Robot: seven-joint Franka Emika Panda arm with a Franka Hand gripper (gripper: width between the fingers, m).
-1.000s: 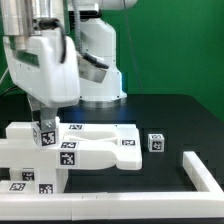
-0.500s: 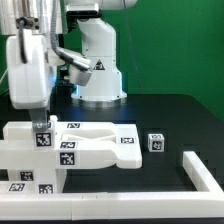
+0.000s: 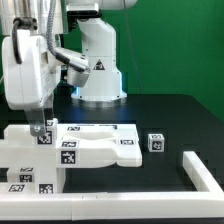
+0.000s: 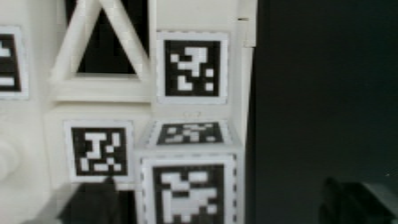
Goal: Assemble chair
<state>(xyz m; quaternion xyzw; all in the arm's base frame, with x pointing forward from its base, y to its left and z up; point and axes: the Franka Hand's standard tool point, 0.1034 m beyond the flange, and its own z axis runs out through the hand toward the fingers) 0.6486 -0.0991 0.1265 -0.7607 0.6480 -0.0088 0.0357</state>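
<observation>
The chair's white tagged pieces lie at the exterior view's left. A wide flat slab (image 3: 100, 148) lies in the middle, with a small upright tagged block (image 3: 43, 137) at its left end. Blocky bars (image 3: 28, 182) sit in front of it, and a small cube (image 3: 155, 143) stands apart on the right. My gripper (image 3: 40, 125) hangs straight over the upright block. In the wrist view the gripper (image 4: 222, 205) is open, its dark fingers (image 4: 98, 205) standing on either side of the tagged block (image 4: 187, 195), with a wide gap on one side.
A long thin white rail (image 3: 110, 211) runs along the table's front edge and turns back at the exterior view's right (image 3: 203, 171). The robot's white base (image 3: 98, 70) stands behind the parts on the black table (image 3: 170, 115).
The jaws have spread apart and let go of the upright tagged block. The wrist turned in place over the second; the block stays standing in place.
</observation>
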